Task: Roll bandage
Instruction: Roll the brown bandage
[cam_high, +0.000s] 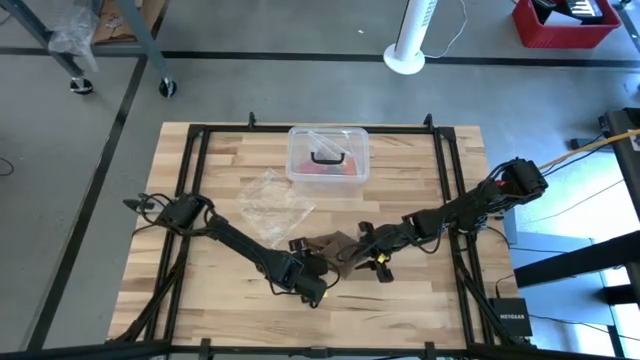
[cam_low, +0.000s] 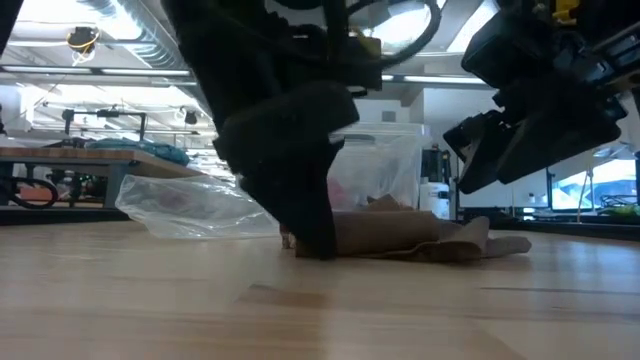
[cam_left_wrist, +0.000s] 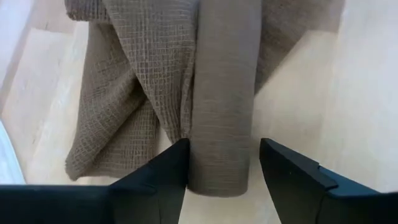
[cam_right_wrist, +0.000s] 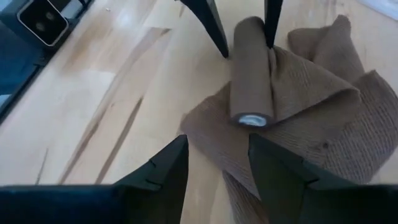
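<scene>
The dull brown bandage (cam_high: 337, 247) lies crumpled on the table's near middle. Part of it is wound into a short roll (cam_left_wrist: 221, 93), which also shows in the right wrist view (cam_right_wrist: 250, 74). The loose rest (cam_right_wrist: 323, 118) lies spread in folds beside and under the roll. My left gripper (cam_left_wrist: 224, 165) is open and low at the table (cam_low: 312, 235), with its fingers on either side of one end of the roll. My right gripper (cam_right_wrist: 217, 162) is open and empty. It is raised above the table (cam_low: 500, 140), facing the roll's other end (cam_right_wrist: 252, 118). My left gripper comes at the roll slanting down from the table's near left, its fingers on either side of the roll's end. One finger (cam_left_wrist: 166, 171) lies against the roll's side (cam_left_wrist: 194, 149) near its end. The other finger (cam_left_wrist: 286, 171) stands apart from it. The roll lies on the table.
A clear plastic box with a black handle (cam_high: 328, 158) stands at the far middle of the table. A clear thin plastic bag (cam_high: 270, 200) lies to the left of the bandage and also shows in the low view (cam_low: 190, 205). Bare wood lies toward the near edge.
</scene>
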